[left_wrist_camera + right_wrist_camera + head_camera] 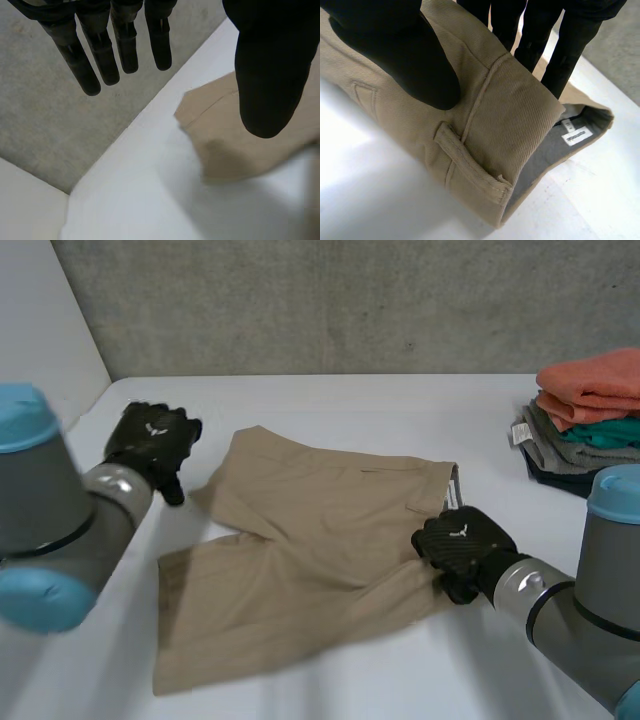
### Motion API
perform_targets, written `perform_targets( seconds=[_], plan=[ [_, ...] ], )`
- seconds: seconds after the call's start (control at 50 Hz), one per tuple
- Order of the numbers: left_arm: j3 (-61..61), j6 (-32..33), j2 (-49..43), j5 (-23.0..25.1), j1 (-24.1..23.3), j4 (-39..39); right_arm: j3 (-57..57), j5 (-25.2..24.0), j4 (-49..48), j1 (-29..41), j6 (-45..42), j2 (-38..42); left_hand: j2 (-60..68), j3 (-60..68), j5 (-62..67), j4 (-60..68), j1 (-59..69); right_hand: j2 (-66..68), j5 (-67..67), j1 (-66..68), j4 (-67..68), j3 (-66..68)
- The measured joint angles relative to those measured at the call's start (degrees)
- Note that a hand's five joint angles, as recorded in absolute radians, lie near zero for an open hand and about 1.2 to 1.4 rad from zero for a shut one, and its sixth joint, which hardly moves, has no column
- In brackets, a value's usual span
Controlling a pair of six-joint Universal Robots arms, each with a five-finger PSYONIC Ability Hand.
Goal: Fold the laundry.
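White table (400, 400): tan twill shorts (320, 540) lie rumpled, waistband (520, 95) pinched by the right hand (465, 545); left hand (150, 440) hovers beside them, fingers (82, 70) straight, empty.

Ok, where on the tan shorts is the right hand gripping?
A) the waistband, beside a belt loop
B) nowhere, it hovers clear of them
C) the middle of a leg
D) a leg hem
A: the right wrist view shows the right hand pinching the waistband of the shorts, with its thumb on top, next to the belt loop, and its fingers on the far side.
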Motion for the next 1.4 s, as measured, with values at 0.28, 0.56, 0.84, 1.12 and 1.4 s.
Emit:
perform_targets(
  seconds=[0.28, 0.56, 0.84, 1.12, 1.4],
  plan=[
    [-22.0, -12.0, 15.4, 0.9, -3.3, -17.6, 0.0, 0.3, -2.6, 0.0, 3.3, 0.1, 0.0, 0.0, -0.1, -0.1, 0.0, 0.0, 0.0, 0.0, 0.0, 0.0],
    [-22.6, -11.3, 8.8, -1.1, -4.2, -12.7, 0.7, 1.3, -0.7, -0.4, 0.6, -2.2, 44.8, 43.4, 42.4, 45.2, 41.6, 0.0, 0.0, 0.0, 0.0, 0.0],
    [-24.9, 2.2, 20.2, -2.0, -9.9, -27.0, 4.6, 1.6, 26.1, -6.6, -27.8, -11.2, 44.9, 44.2, 42.4, 45.3, 41.6, 0.0, 0.0, 0.0, 0.0, 0.0],
    [0.0, 4.4, -3.0, -2.6, -10.0, 1.4, -9.0, 4.8, 7.4, -4.5, -16.4, 3.4, 44.9, 44.3, 43.6, 45.5, 41.6, 0.0, 0.3, 0.0, 0.0, 0.0],
    [36.8, 6.7, -35.7, -2.4, -9.4, 8.1, -31.4, 12.8, -11.6, -1.9, -15.8, 25.1, 18.9, 18.6, 19.7, 20.6, 14.1, -32.0, -30.9, -29.1, -32.0, -31.8]
  ],
)
